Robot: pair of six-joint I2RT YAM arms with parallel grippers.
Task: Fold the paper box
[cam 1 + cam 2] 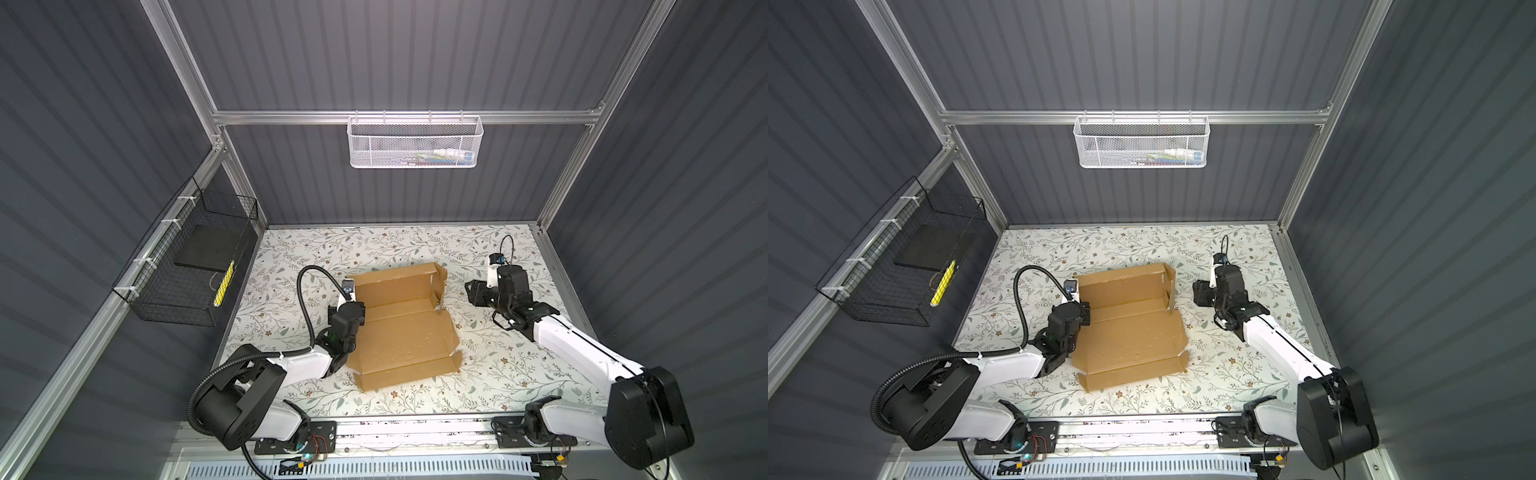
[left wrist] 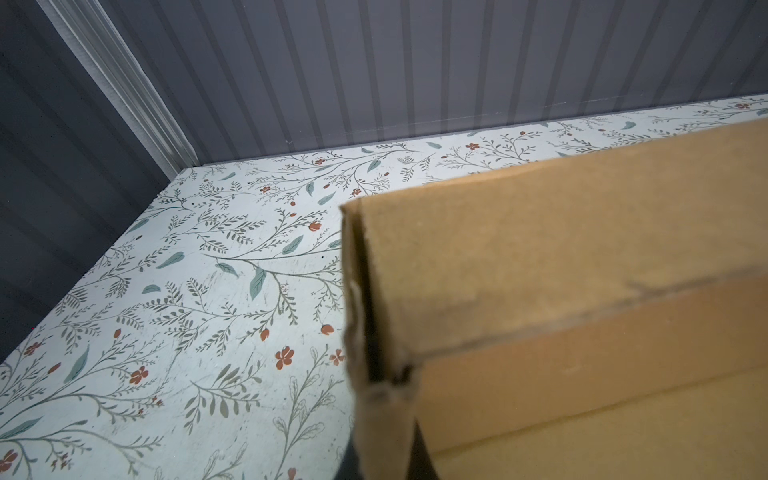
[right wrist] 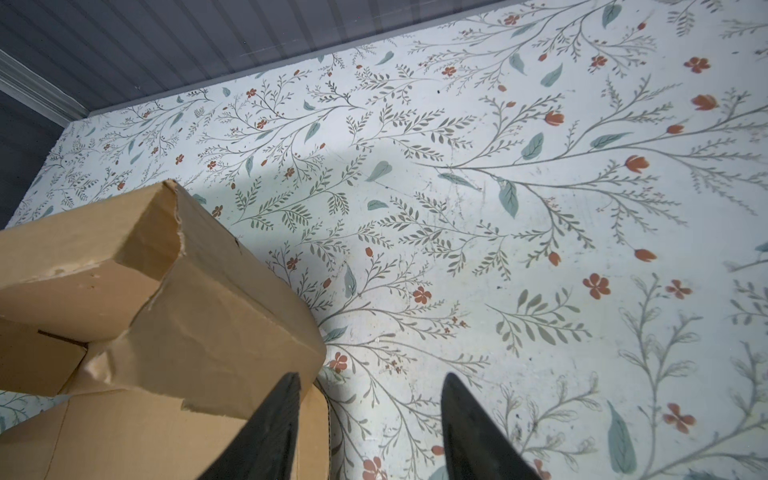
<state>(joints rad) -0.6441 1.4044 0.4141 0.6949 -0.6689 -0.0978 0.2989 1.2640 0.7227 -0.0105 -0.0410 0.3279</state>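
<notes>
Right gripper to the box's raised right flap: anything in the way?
Nothing visible. Only a bare strip of the floral table separates the open right gripper from the paper box. Its raised right flap faces the gripper and stands apart from it in both top views.

paper box (image 1: 399, 332) blocks centre, table (image 1: 511, 365) open around

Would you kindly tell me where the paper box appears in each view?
Both top views: the paper box lies mid-table.
Left wrist: its raised wall, close up.
Right wrist: its creased corner, at the edge.
Shared landmark: floral tabletop.
</notes>
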